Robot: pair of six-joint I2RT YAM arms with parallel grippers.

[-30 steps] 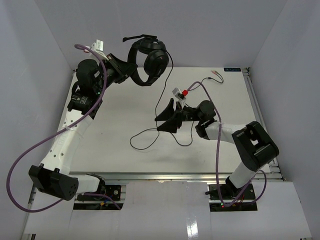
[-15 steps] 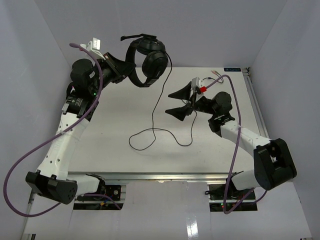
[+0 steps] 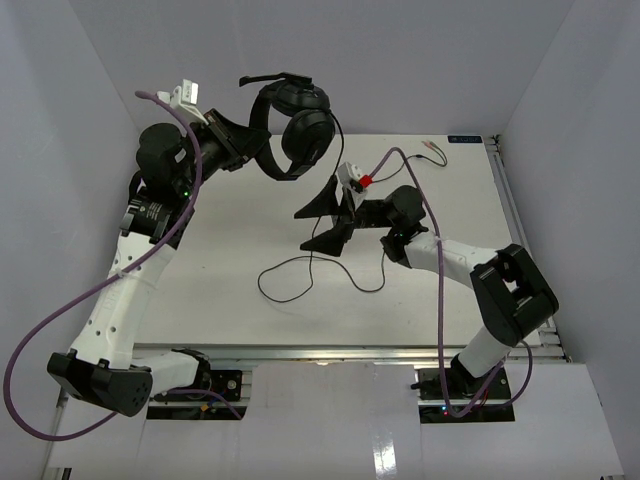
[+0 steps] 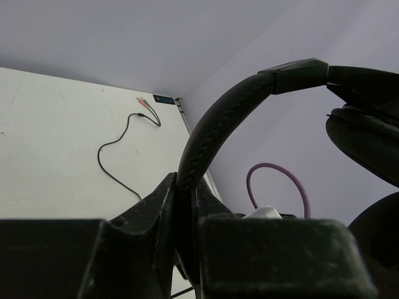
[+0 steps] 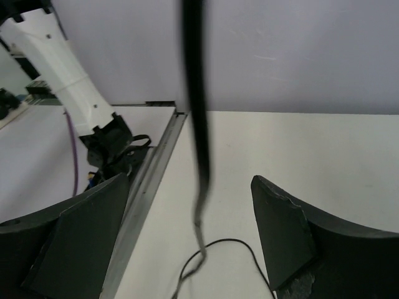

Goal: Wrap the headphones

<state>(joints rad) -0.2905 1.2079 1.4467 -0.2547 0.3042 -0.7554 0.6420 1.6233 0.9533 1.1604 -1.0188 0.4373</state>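
Note:
The black headphones [image 3: 298, 122] hang in the air above the table's far left. My left gripper [image 3: 250, 148] is shut on their headband [image 4: 215, 118], earcups [image 4: 365, 140] to the right of it. The thin black cable [image 3: 318, 205] drops from the earcups to a loop [image 3: 300, 280] on the table, then runs to the pink and green plugs [image 3: 433, 148] at the far right. My right gripper [image 3: 320, 220] is open with its fingers either side of the hanging cable [image 5: 198, 124], not touching it.
The white table [image 3: 240, 300] has a metal rail [image 3: 505, 200] along its right edge and walls close on three sides. A thick purple cable [image 3: 420, 190] arcs over the right arm. The left arm's base [image 5: 109, 146] shows in the right wrist view.
My right gripper has moved a little left and up, so the hanging cable now lies between its open fingers. The left gripper has kept the headphones raised, shifting slightly.

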